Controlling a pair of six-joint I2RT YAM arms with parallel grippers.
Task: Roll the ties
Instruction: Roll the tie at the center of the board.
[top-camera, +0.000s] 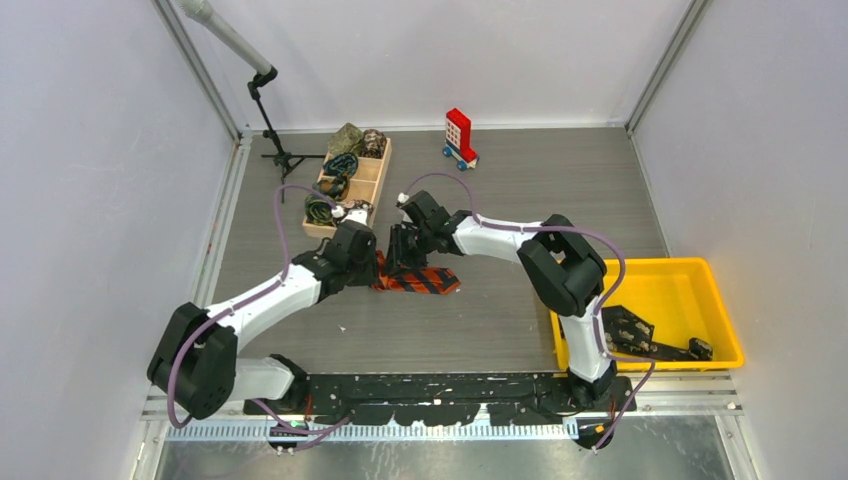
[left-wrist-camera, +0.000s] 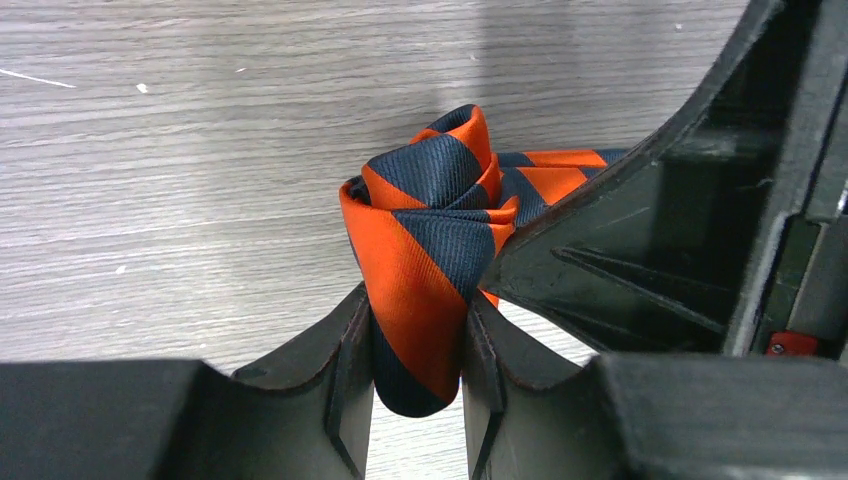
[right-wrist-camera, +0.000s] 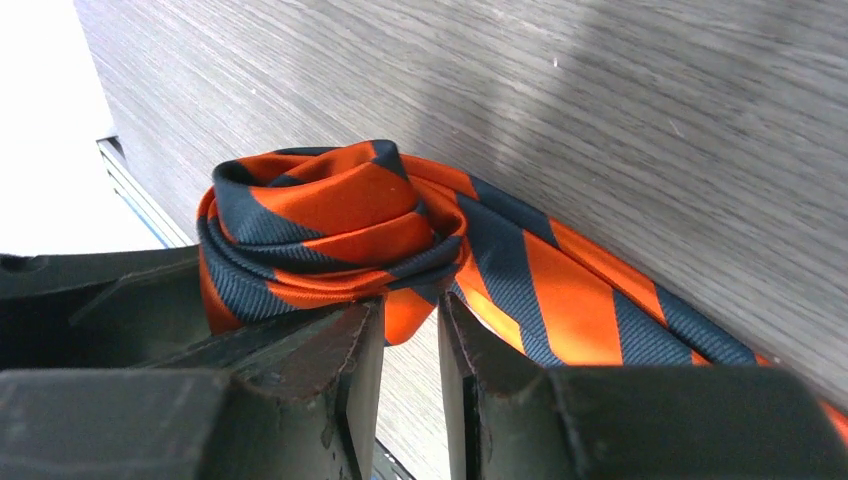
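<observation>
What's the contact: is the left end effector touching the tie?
Touching. The left wrist view shows the left end effector with both fingers pressed against opposite sides of the rolled tie, with no gap on either side.

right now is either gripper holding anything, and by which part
Left gripper clamps the orange-and-navy striped fabric tie by its rolled end. Right gripper has a fold of the roll between its jaws; a firm pinch cannot be told.
</observation>
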